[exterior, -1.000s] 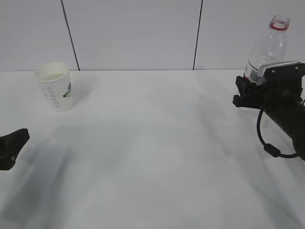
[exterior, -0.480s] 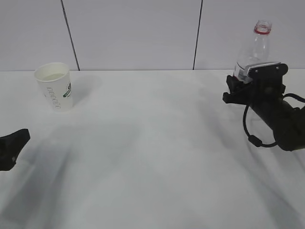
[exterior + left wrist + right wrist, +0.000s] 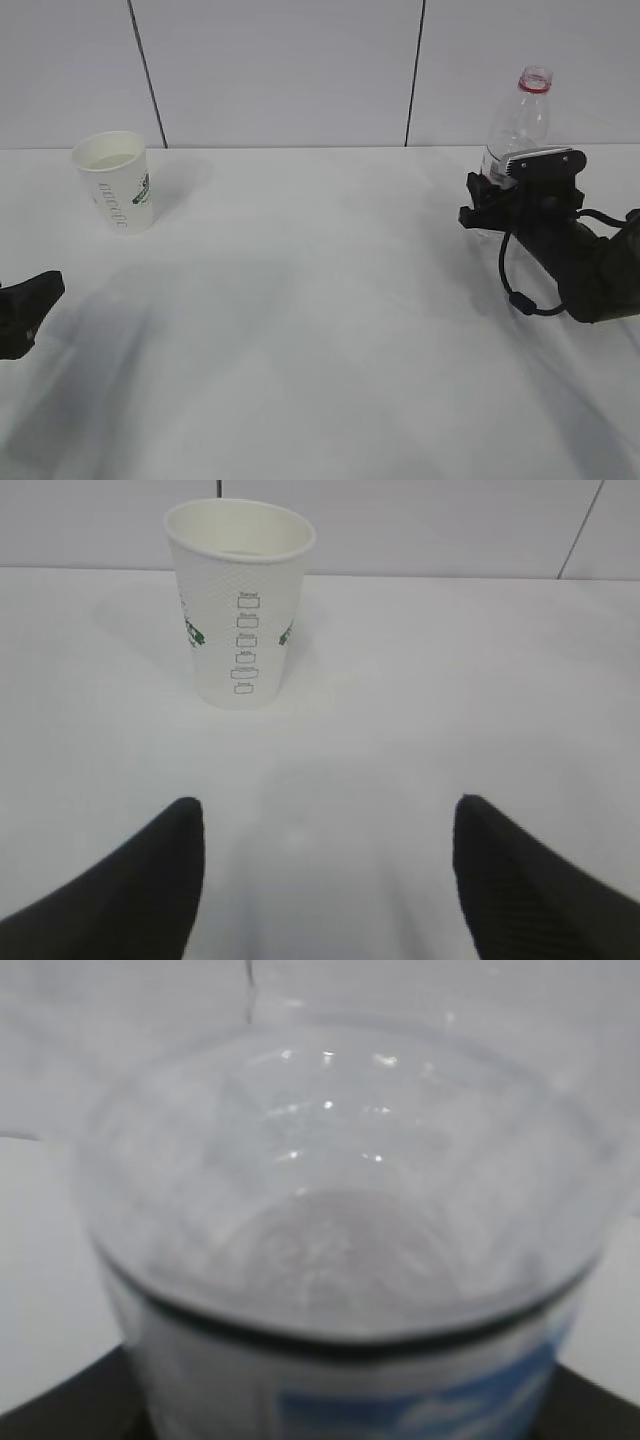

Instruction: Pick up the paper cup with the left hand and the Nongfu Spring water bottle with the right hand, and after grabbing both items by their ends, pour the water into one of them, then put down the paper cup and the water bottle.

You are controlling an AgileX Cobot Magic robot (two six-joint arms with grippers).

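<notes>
The white tapered paper cup (image 3: 113, 181) with green lettering stood upright at the far left of the white tabletop (image 3: 300, 300), close to the pale panelled wall (image 3: 280, 70). In the left wrist view the cup (image 3: 240, 605) was straight ahead, well apart from the fingertips (image 3: 150, 880); its cream inside was visible at the rim.

The left hand (image 3: 320, 880), black with wedge-shaped fingers, had its jaws spread wide with nothing between them. In the exterior view only its black tip (image 3: 25, 310) showed at the left edge.

The clear ribbed plastic water bottle (image 3: 515, 120), red neck ring, no cap, was upright at the far right. The right hand (image 3: 500, 205), black with a silver-grey box on top, had its jaws pinching the bottle's lower body. The right wrist view was filled by the blurred bottle wall (image 3: 340, 1220). Whether the bottle base touched the tabletop could not be told.
</notes>
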